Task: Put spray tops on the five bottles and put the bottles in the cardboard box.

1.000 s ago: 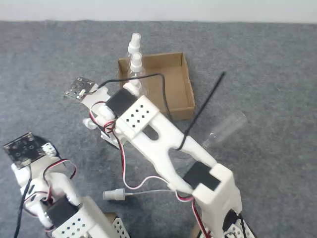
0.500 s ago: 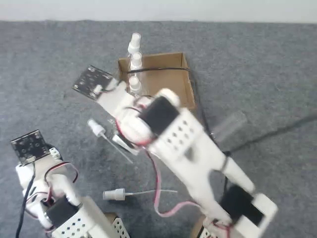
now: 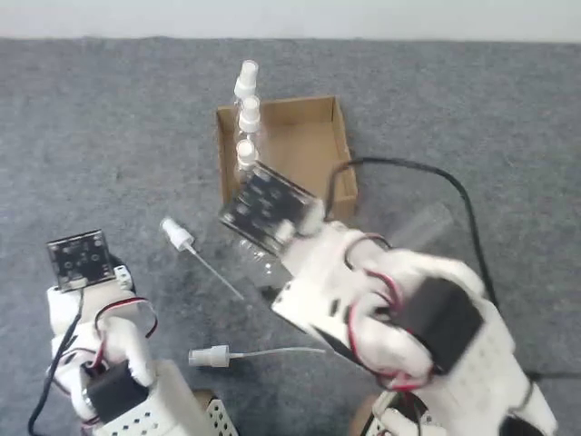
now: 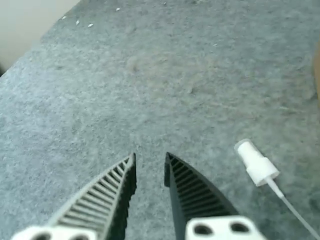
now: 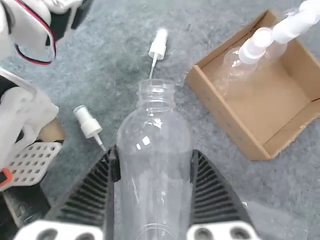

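Right fingers (image 5: 95, 195) tight around an uncapped bottle (image 5: 155, 155); left fingers (image 4: 110, 190) narrowly apart, apparently low over grey carpet (image 4: 175, 65).

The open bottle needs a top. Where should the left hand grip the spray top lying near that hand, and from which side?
Probably the white head of the spray top, from above, with the left hand closing across its width: it lies flat, and the tube is too thin.
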Tool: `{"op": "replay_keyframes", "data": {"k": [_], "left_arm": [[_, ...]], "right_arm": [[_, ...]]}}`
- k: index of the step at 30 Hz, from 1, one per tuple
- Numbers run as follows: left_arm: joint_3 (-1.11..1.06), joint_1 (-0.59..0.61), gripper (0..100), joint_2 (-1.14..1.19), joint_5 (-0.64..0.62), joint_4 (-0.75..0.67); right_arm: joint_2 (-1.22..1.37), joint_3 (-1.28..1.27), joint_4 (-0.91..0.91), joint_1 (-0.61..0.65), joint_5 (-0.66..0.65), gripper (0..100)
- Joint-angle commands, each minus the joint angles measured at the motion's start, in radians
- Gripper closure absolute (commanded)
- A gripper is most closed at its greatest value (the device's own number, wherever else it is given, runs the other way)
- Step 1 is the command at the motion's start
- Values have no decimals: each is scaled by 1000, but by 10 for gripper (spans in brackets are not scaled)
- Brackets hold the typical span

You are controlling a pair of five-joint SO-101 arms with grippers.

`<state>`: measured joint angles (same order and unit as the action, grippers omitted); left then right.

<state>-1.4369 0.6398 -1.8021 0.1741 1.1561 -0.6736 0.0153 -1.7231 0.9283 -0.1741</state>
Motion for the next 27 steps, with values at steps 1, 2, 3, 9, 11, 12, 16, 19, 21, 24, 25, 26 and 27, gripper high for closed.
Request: {"op": "replay_keyframes", "data": {"k": [1, 2, 3, 9, 11, 12, 16, 19, 21, 24, 25, 26, 27], "left_arm": [[84, -26, 909, -8, 32, 32], [104, -28, 908, -8, 34, 46], [120, -28, 908, -8, 43, 54], [171, -37, 888, 12, 86, 74], [185, -60, 888, 72, 87, 77], [196, -69, 889, 115, 87, 74], [295, -103, 888, 334, 80, 77], [371, -140, 887, 506, 29, 78], [406, -173, 885, 614, 2, 78], [444, -221, 845, 756, -84, 71], [460, -235, 834, 802, -126, 71], [475, -250, 828, 845, -163, 71], [493, -262, 825, 885, -193, 71]], "right_arm": [[-173, -149, 127, -91, 3, 991], [-196, -195, 162, -114, 3, 991], [-216, -241, 197, -139, 3, 991], [-317, -485, 377, -226, 12, 991], [-357, -546, 423, -240, 14, 991], [-378, -575, 446, -248, 14, 991], [-464, -686, 524, -291, 61, 991], [-524, -763, 573, -321, 68, 991], [-561, -807, 610, -349, 68, 991], [-605, -864, 659, -392, 68, 991], [-613, -878, 671, -398, 68, 991], [-621, -890, 679, -401, 68, 991], [-625, -902, 685, -401, 68, 991]]}}
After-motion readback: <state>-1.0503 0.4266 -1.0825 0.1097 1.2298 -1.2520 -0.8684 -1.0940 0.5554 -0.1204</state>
